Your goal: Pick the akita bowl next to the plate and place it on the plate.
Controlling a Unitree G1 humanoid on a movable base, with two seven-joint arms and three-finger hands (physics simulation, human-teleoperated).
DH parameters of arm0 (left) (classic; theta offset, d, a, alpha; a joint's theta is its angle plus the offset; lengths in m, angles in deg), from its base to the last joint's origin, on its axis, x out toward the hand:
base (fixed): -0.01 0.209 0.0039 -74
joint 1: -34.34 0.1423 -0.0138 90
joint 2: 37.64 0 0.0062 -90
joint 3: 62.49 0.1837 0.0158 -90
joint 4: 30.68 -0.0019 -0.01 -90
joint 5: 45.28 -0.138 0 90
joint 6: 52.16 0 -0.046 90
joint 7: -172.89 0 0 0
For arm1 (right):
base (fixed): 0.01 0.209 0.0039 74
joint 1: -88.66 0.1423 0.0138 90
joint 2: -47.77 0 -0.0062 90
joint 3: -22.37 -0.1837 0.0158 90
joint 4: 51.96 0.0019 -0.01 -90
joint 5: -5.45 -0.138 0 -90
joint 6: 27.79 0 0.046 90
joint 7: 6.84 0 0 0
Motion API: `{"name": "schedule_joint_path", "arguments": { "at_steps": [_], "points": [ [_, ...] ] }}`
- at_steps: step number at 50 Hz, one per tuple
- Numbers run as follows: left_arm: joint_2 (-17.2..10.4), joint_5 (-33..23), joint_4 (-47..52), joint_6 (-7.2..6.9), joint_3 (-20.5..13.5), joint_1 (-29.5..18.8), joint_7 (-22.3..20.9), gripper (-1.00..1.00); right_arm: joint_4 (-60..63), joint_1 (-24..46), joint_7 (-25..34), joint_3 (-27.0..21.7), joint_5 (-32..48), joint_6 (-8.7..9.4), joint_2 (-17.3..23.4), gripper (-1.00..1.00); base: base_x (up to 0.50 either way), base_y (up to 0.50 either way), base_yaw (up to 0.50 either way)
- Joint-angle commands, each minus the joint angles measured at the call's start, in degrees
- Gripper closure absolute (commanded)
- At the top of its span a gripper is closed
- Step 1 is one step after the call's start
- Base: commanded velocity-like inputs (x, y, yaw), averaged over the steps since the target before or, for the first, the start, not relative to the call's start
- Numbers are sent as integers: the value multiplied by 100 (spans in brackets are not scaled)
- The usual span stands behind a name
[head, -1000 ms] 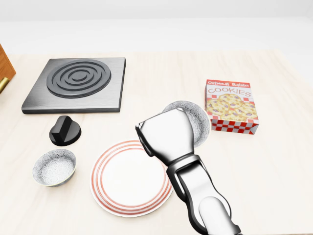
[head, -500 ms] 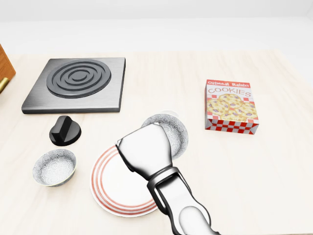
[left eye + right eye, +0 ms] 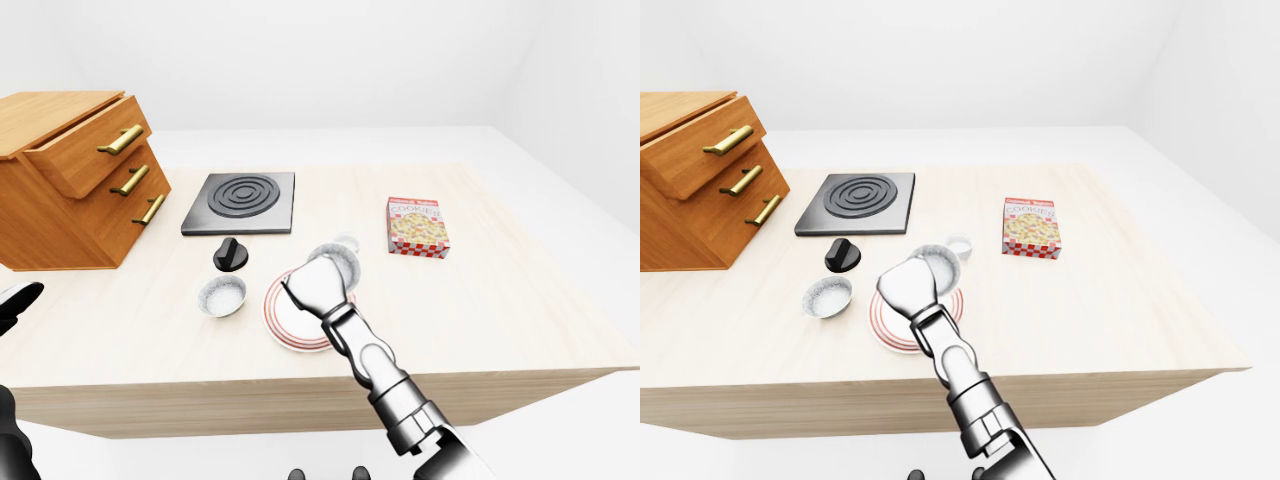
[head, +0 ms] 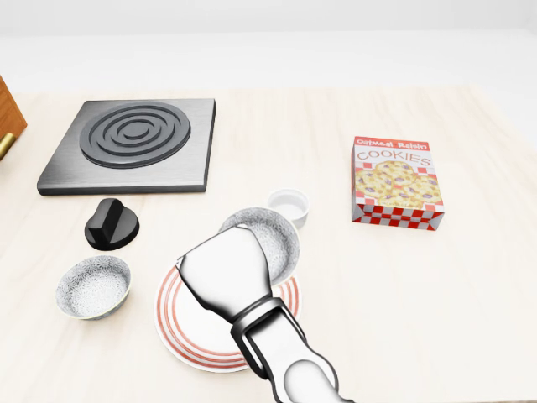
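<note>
Tabletop [image 4: 470, 294]: R hand [image 4: 225, 273] holds akita bowl [image 4: 274, 228] over plate [image 4: 178, 326] edge.

In my head view, pale wooden tabletop [image 4: 419, 285] lies bare right of the red-ringed white plate [image 4: 172, 327]; small white cup [image 4: 289, 204] near its top, speckled grey bowl [image 4: 92, 286] left.

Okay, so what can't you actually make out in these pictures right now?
Fingers of the right hand: hidden under the hand's own back in all three views, so its grip on the akita bowl is unconfirmed.
Bowl's underside: in the head view, the hand covers where it would meet the plate.
The left hand: in the left-eye view, cut off by the left edge; open or shut unclear.
</note>
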Motion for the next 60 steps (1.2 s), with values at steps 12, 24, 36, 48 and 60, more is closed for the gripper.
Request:
{"name": "schedule_joint_path", "arguments": {
  "at_steps": [12, 24, 36, 48, 60],
  "points": [
    [2, -57, -176, 0, 37, -25, -108, -100, -209, -18, -281, 212, 51, 1, -130, 100, 0, 0, 0],
    [2, -51, -153, 0, 93, -28, -64, -100, -73, -145, -230, 290, 100, 1, -166, 100, 0, 0, 0],
    [93, -95, -4, 0, 121, 7, -35, -100, -43, -147, -210, 287, 110, 1, -153, 100, 0, 0, 0],
    [79, -138, -247, 0, 168, -47, -132, -100, -481, -21, -462, 290, 146, 1, -227, 100, 0, 0, 0],
    [57, -136, -340, 0, 214, -34, -166, -100, -1037, 51, -736, 360, 207, 1, -373, 100, 0, 0, 0]
  ]
}}
